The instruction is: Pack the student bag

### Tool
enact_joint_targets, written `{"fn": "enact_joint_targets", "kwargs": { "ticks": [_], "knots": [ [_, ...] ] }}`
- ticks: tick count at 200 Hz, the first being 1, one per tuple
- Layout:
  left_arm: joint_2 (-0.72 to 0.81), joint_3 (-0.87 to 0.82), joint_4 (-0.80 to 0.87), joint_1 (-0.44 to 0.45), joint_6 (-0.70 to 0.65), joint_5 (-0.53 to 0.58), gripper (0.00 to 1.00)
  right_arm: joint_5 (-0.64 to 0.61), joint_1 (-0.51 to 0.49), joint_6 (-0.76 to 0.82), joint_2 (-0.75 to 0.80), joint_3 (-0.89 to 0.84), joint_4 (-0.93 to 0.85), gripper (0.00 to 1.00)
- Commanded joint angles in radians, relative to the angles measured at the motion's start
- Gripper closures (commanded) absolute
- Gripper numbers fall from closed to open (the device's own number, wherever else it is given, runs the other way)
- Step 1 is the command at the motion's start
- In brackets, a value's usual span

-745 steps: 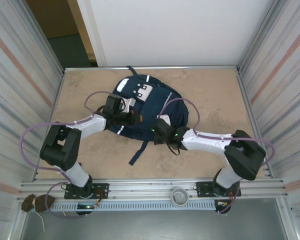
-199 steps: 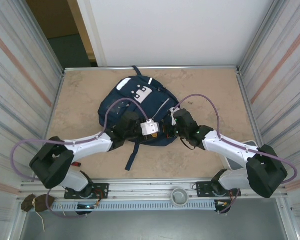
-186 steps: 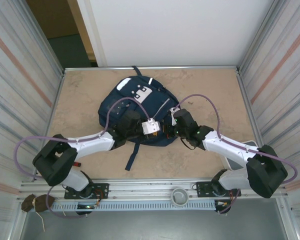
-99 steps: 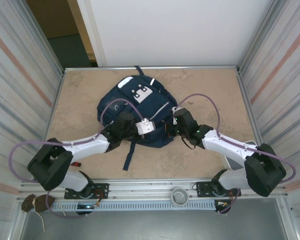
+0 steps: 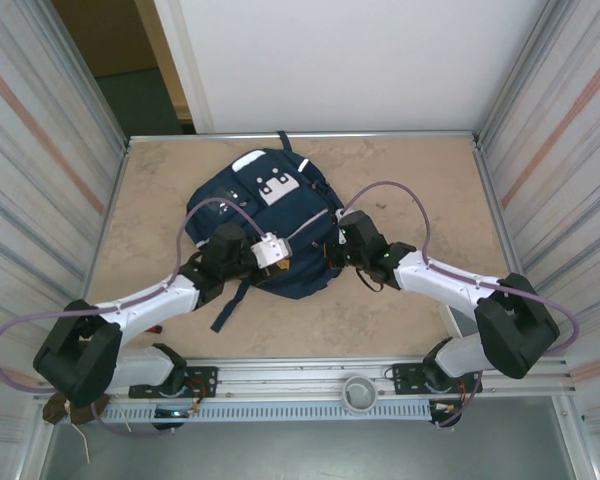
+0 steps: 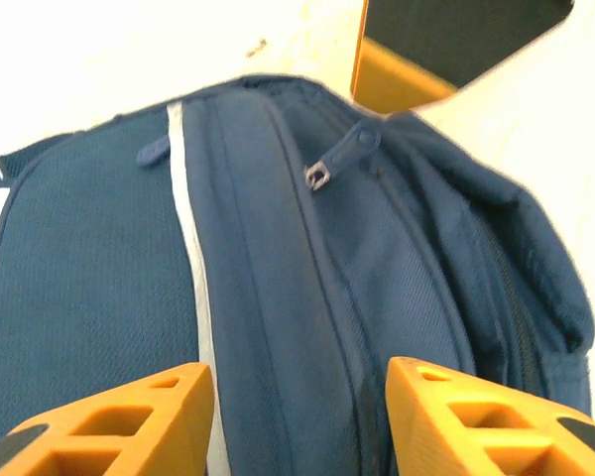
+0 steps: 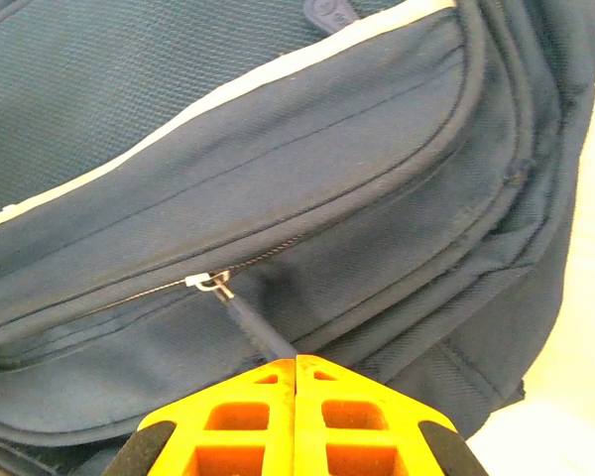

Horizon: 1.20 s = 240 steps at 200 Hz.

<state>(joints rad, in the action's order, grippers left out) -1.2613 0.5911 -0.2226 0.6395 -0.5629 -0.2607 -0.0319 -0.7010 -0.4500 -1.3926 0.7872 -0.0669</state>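
**Soft navy bag, one zip pull lying free**

The pale, stone-patterned worktop (image 5: 420, 180) carries the large navy-blue fabric student bag (image 5: 265, 215). It lies flat near the middle, front face up, with its top toward the far wall. The bag is judged to be soft and limp (its cloth is seen folding and sagging at one side in the left wrist view). It is also judged fairly light, not fragile, and likely to slide on the worktop when tugged. For lifting, the dark loop handle (image 5: 283, 142) at its top is judged the best hold. For opening, a zip pull would be taken and the cloth beside the zip braced, since the fabric would otherwise follow the pull.

The black-and-white left arm (image 5: 160, 295) and right arm (image 5: 440, 280) are both brought to the near part of the bag. The left jaws are spread, with bag cloth lying between the orange fingers (image 6: 129, 421) and nothing gripped. The right jaws are pressed together on nothing, just beyond the thin dark cord pull (image 7: 253, 325) of a front zip.

Counted:
- one worktop
- one bag
- two arms
- one loose dark strap (image 5: 227, 305) trailing toward the near edge
- one grey square patch (image 5: 277, 188)
- one white patch (image 5: 248, 160)
- one thin white stripe (image 7: 228, 94)
- one metal-tipped zip pull (image 6: 339, 159) lying free
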Motion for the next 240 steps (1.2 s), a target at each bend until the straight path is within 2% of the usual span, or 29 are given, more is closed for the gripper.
{"fn": "enact_joint_targets", "kwargs": {
  "ticks": [1,26,57,69,78,99,120,152,186,240],
  "knots": [
    [-0.036,0.072,0.046,0.039,-0.018,0.02,0.48,0.022,0.005,0.038,0.033,0.002,0.01,1.0],
    [-0.115,0.126,0.07,0.07,-0.022,0.04,0.47,0.01,0.032,0.058,0.079,-0.004,-0.046,0.91],
    [-0.21,0.167,0.076,0.091,-0.033,0.1,0.47,0.045,0.087,0.082,0.138,-0.014,-0.08,0.69],
    [-0.232,0.175,0.071,0.091,-0.032,0.139,0.53,0.075,0.107,0.092,0.145,-0.014,-0.083,0.62],
    [-0.242,0.178,0.062,0.091,-0.03,0.171,0.61,0.096,0.122,0.1,0.144,-0.014,-0.085,0.59],
    [-0.237,0.171,0.045,0.085,-0.018,0.178,0.77,0.147,0.138,0.129,0.132,-0.012,-0.075,0.52],
    [-0.211,0.155,0.023,0.066,0.02,0.108,0.91,0.212,0.135,0.162,0.107,-0.005,-0.044,0.49],
    [-0.169,0.129,-0.015,0.026,0.088,-0.03,0.97,0.251,0.109,0.214,0.03,0.03,-0.031,0.48],
    [-0.149,0.109,-0.035,0.002,0.119,-0.093,0.99,0.245,0.086,0.251,-0.044,0.081,-0.045,0.47],
    [-0.139,0.104,-0.035,-0.002,0.118,-0.099,1.0,0.258,0.08,0.295,-0.127,0.147,-0.069,0.49]
  ]
}}
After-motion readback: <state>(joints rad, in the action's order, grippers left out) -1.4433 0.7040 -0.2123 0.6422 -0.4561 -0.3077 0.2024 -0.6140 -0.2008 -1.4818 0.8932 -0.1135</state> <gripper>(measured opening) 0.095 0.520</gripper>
